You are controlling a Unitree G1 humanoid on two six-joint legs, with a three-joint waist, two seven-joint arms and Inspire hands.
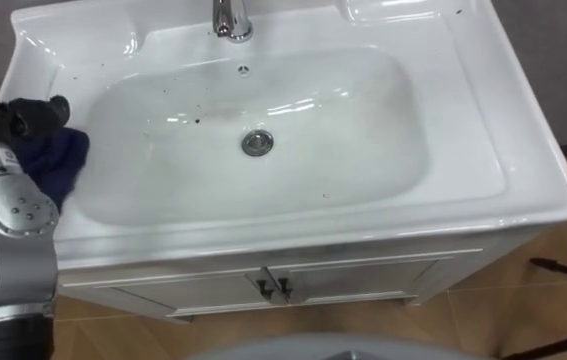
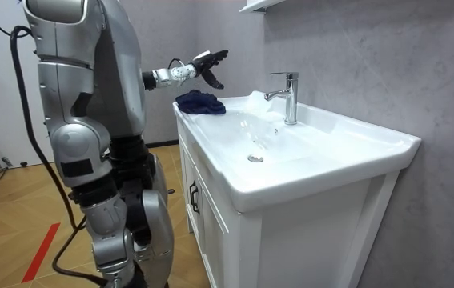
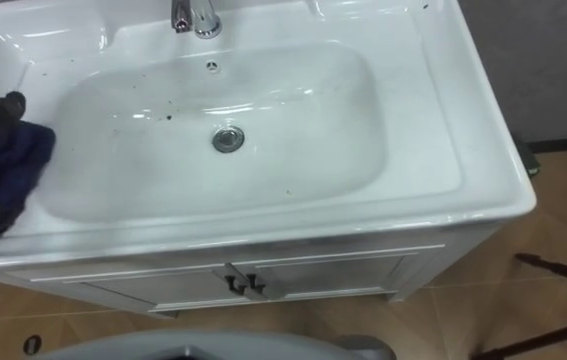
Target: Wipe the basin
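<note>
Cloth (image 1: 60, 165) on basin (image 1: 483, 130) rim beneath left hand (image 1: 29, 115)

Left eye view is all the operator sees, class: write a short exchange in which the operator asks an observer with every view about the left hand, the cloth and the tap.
Operator: Is the left hand pressing on the cloth?
Observer: No. The room view shows the left hand open in the air above the blue cloth, with a gap between them.
Operator: My picture cuts off the tap. How does it stand?
Observer: The tap stands upright at the back of the basin, its spout reaching out over it.
</note>
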